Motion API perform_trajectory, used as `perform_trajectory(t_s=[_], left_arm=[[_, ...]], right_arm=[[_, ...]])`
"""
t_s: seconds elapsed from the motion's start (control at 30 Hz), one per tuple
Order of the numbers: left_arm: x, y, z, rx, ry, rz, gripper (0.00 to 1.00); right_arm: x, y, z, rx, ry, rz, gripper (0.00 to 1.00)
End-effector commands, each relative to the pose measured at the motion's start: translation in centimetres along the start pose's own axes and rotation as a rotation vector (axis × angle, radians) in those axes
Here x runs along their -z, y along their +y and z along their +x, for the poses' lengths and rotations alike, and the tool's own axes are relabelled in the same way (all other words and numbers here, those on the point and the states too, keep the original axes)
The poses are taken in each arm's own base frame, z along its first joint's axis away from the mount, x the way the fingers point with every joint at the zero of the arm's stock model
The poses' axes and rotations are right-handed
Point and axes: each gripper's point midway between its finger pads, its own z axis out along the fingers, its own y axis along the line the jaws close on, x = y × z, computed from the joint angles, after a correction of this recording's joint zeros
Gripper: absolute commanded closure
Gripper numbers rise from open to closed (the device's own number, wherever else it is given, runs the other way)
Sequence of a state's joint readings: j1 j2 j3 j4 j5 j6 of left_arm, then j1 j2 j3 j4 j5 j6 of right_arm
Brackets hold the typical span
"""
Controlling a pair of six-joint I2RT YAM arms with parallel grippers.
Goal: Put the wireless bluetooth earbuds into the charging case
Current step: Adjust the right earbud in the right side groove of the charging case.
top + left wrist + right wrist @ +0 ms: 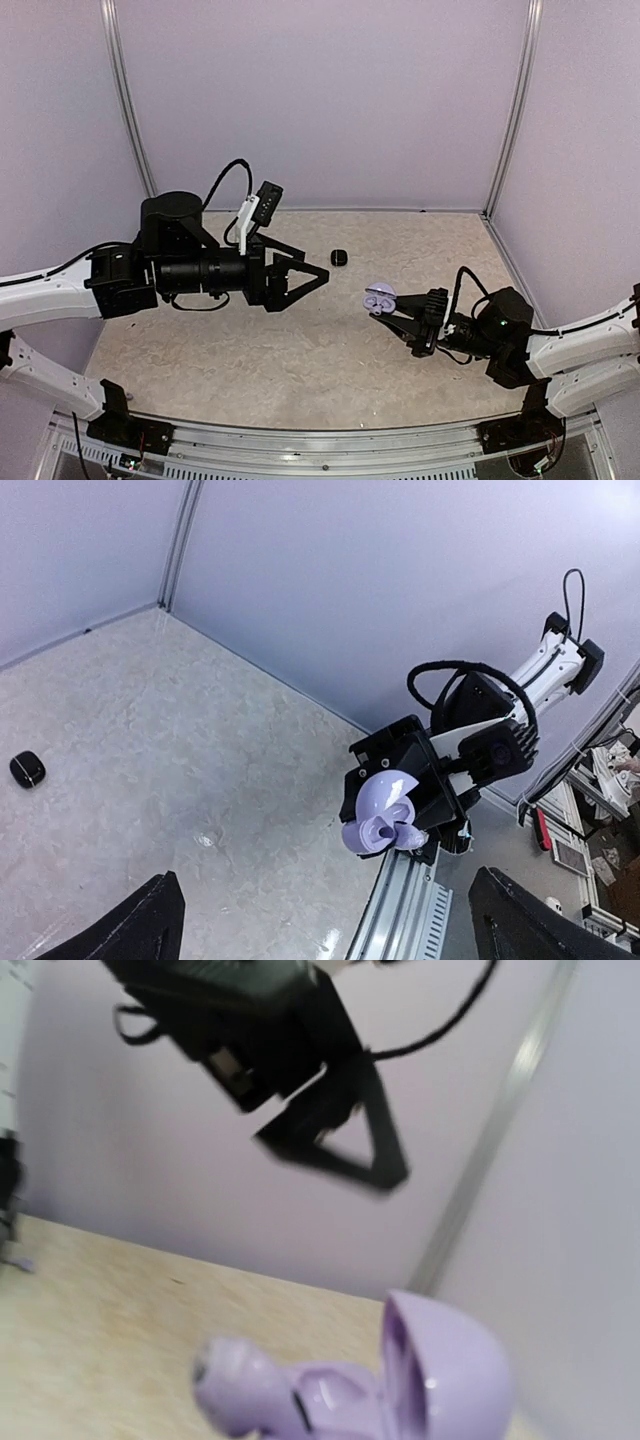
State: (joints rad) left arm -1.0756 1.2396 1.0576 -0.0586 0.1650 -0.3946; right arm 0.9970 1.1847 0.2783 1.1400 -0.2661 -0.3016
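My right gripper (388,312) is shut on the open lavender charging case (380,298), holding it above the table with the lid (450,1370) flipped up. A lavender earbud (235,1385) stands in the case's left well, its tip sticking out; it also shows in the left wrist view (383,830). The well beside it (335,1400) is too blurred to read. My left gripper (312,280) hangs to the left of the case, apart from it. Its jaws are wide open and empty, the fingers (155,920) at the bottom corners of its view.
A small black rounded object (340,258) lies on the beige table (250,350), behind and between the two grippers; it also shows in the left wrist view (27,769). Lavender walls enclose the table on three sides. The aluminium rail (330,445) runs along the near edge.
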Motion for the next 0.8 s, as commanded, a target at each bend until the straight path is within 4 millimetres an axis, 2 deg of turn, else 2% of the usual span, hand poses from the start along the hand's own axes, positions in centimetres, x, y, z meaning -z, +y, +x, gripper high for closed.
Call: perform_trajectory(t_s=[0.0,0.07,0.13,0.27,0.43,0.57,0.77], left_arm=[[3.6,-1.3,-3.0,-0.229,-0.199,0.035,0.01],[4.2,-1.8,-2.8,-0.275,-0.190,0.054,0.01],[3.8,-3.3,-2.0,-0.356,-0.134,0.119,0.01],[1.8,-5.6,1.5,-0.530,0.000,0.177,0.01],[-0.1,-7.0,3.9,-0.654,0.091,0.206,0.01],[-1.1,-7.8,4.9,-0.701,0.123,0.222,0.03],[-2.0,-8.3,5.4,-0.736,0.135,0.233,0.07]], right_arm=[[0.2,2.1,-0.8,-0.111,-0.017,-0.149,1.00],[0.5,3.2,-1.3,-0.152,-0.030,-0.217,1.00],[0.6,4.0,-1.6,-0.182,-0.035,-0.271,1.00],[0.6,5.2,-2.1,-0.229,-0.032,-0.364,1.00],[0.3,6.3,-2.4,-0.271,-0.013,-0.462,1.00],[0.1,7.0,-2.3,-0.296,-0.005,-0.516,1.00],[-0.1,7.6,-2.2,-0.313,0.004,-0.559,1.00]])
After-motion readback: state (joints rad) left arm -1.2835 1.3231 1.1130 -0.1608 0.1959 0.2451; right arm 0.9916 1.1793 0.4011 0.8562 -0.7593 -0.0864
